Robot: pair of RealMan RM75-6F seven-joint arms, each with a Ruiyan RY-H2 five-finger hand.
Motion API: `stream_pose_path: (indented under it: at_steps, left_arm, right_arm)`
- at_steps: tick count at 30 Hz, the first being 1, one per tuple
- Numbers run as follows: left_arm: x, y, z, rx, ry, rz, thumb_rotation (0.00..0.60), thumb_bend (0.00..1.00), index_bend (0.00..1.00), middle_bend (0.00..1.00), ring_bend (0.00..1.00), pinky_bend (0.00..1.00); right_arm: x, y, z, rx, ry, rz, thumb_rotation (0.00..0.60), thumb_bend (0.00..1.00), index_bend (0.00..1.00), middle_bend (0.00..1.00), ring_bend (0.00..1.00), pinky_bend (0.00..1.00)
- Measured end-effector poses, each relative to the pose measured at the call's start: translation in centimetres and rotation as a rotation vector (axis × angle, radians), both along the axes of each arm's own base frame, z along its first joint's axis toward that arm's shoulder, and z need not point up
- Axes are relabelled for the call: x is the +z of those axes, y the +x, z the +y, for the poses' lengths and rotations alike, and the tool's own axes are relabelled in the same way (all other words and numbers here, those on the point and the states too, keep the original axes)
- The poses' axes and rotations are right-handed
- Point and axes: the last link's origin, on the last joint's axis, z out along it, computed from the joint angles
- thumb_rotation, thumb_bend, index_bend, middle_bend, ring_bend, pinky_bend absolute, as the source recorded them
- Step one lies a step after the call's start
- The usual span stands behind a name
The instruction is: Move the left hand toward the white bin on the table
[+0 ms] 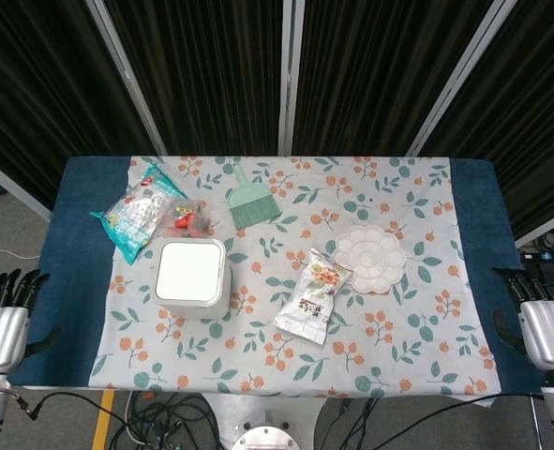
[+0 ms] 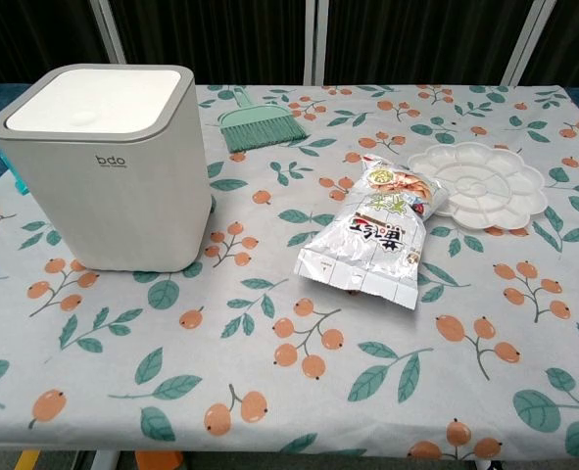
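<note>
The white bin (image 1: 191, 277) with a closed flat lid stands on the left part of the floral tablecloth; the chest view shows the bin (image 2: 108, 166) close up at the left. My left hand (image 1: 3, 319) hangs off the table's left edge, well to the left of the bin, fingers extended and apart, holding nothing. My right hand (image 1: 539, 319) hangs past the right edge in the same way, empty. Neither hand appears in the chest view.
A teal snack bag (image 1: 138, 211) and small red wrappers (image 1: 185, 221) lie behind the bin. A green brush (image 1: 252, 202) lies at centre back, a snack packet (image 1: 315, 295) in the middle, and a white flower-shaped palette (image 1: 370, 257) to the right. Cables hang below the front edge.
</note>
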Motion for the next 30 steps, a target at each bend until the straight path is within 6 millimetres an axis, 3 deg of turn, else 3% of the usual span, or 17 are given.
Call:
stream_pose_path:
  at_steps: [14, 20, 25, 26, 28, 30]
  left_arm:
    - [-0.1, 0.6, 0.7, -0.054, -0.006, 0.002, 0.600, 0.17, 0.16, 0.10, 0.01, 0.04]
    - [0.1, 2.6, 2.2, -0.188, -0.076, -0.035, 0.600, 0.16, 0.16, 0.12, 0.01, 0.04]
    - [0.2, 5.5, 4.0, -0.352, -0.187, -0.101, 0.596, 0.09, 0.16, 0.13, 0.01, 0.04]
    - [0.1, 5.9, 4.2, -0.370, -0.203, -0.108, 0.568, 0.07, 0.16, 0.13, 0.01, 0.04]
    - [-0.1, 7.3, 4.9, -0.426, -0.262, -0.128, 0.420, 0.02, 0.16, 0.13, 0.01, 0.04]
    - [-0.5, 8.4, 5.5, -0.468, -0.317, -0.152, 0.330, 0.00, 0.16, 0.13, 0.01, 0.04]
  right_arm:
    - [0.6, 0.2, -0.3, 0.007, 0.000, -0.008, 0.600, 0.40, 0.15, 0.18, 0.13, 0.20]
    - [2.7, 1.3, -1.4, 0.045, -0.027, -0.010, 0.600, 0.40, 0.15, 0.17, 0.13, 0.20]
    - [4.1, 2.2, -2.6, 0.064, -0.027, -0.015, 0.600, 0.40, 0.15, 0.17, 0.13, 0.20]
    - [4.3, 2.4, -2.8, 0.067, -0.025, -0.017, 0.600, 0.40, 0.15, 0.17, 0.13, 0.20]
    - [4.6, 2.9, -3.2, 0.078, -0.025, -0.024, 0.600, 0.40, 0.15, 0.16, 0.13, 0.20]
    - [4.7, 3.1, -3.3, 0.083, -0.023, -0.033, 0.600, 0.40, 0.15, 0.16, 0.13, 0.20]
